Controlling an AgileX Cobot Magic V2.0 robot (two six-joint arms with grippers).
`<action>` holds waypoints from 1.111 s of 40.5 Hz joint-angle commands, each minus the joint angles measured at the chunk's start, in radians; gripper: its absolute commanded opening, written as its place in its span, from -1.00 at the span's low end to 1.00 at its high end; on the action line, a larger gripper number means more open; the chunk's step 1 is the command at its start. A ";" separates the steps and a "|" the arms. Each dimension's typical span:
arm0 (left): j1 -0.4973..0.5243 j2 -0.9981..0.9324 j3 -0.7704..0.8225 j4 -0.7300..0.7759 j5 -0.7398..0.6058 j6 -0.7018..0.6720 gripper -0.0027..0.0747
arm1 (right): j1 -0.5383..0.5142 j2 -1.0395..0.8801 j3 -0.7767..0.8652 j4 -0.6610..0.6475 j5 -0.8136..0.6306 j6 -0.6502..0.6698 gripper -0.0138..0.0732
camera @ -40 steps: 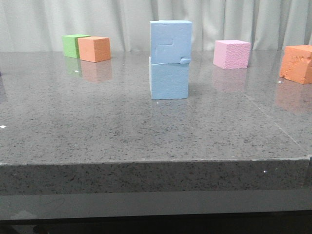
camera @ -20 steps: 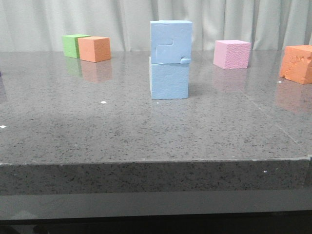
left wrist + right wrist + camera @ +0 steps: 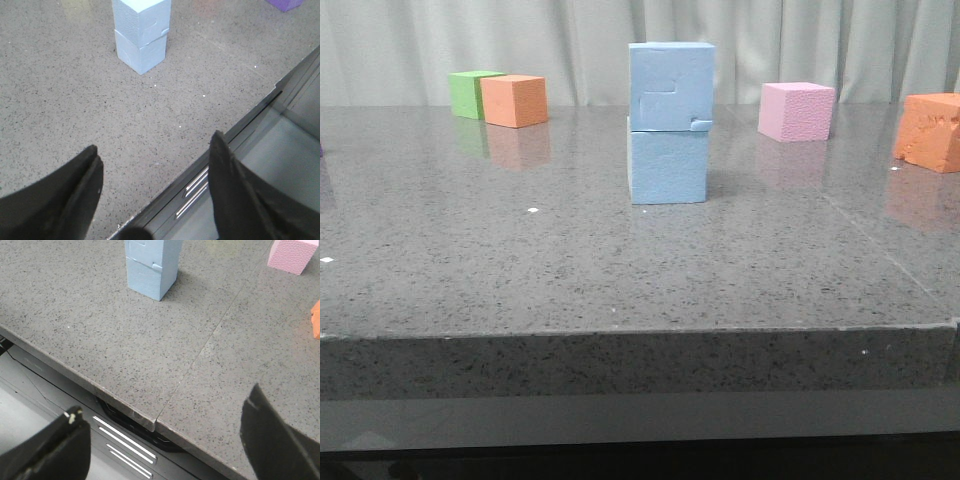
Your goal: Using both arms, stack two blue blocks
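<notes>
Both grippers hang back by the near edge of the table [image 3: 620, 270], well apart from the blocks — the left gripper [image 3: 155, 160] with its prongs partly open and nothing between them, the right gripper [image 3: 165, 432] wide open and empty. Two blue blocks stand stacked mid-table: the upper blue block [image 3: 671, 86] rests on the lower blue block [image 3: 668, 165], overhanging slightly to the right. Around them sit one green cube [image 3: 470, 92], two orange cubes [image 3: 515, 100] and one pink cube [image 3: 796, 110].
</notes>
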 commanded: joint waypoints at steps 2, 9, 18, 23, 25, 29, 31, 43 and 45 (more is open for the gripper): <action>-0.002 -0.022 0.012 -0.020 -0.094 -0.006 0.21 | -0.006 0.004 -0.025 -0.004 -0.074 -0.011 0.73; -0.002 -0.022 0.039 -0.020 -0.118 -0.006 0.21 | -0.006 0.004 -0.025 -0.005 -0.083 -0.011 0.73; -0.002 -0.022 0.052 -0.016 -0.155 0.011 0.20 | -0.006 0.004 -0.025 -0.005 -0.086 -0.011 0.73; -0.002 -0.022 0.052 -0.014 -0.178 0.029 0.02 | -0.006 0.004 -0.025 -0.005 -0.087 -0.011 0.56; -0.002 -0.022 0.052 -0.013 -0.189 0.035 -0.09 | -0.006 0.004 -0.025 -0.005 -0.087 -0.011 0.39; -0.002 -0.022 0.052 -0.013 -0.209 0.050 -0.36 | -0.006 0.004 -0.025 -0.004 -0.086 -0.011 -0.05; -0.002 -0.022 0.057 -0.013 -0.221 0.050 -0.49 | -0.006 0.004 -0.025 -0.004 -0.086 -0.011 -0.23; -0.002 -0.022 0.086 0.028 -0.272 0.076 -0.98 | -0.006 0.004 -0.017 -0.004 -0.088 -0.011 -0.84; -0.002 -0.022 0.086 0.037 -0.276 0.076 -0.98 | -0.006 0.004 -0.013 -0.004 -0.088 -0.011 -0.84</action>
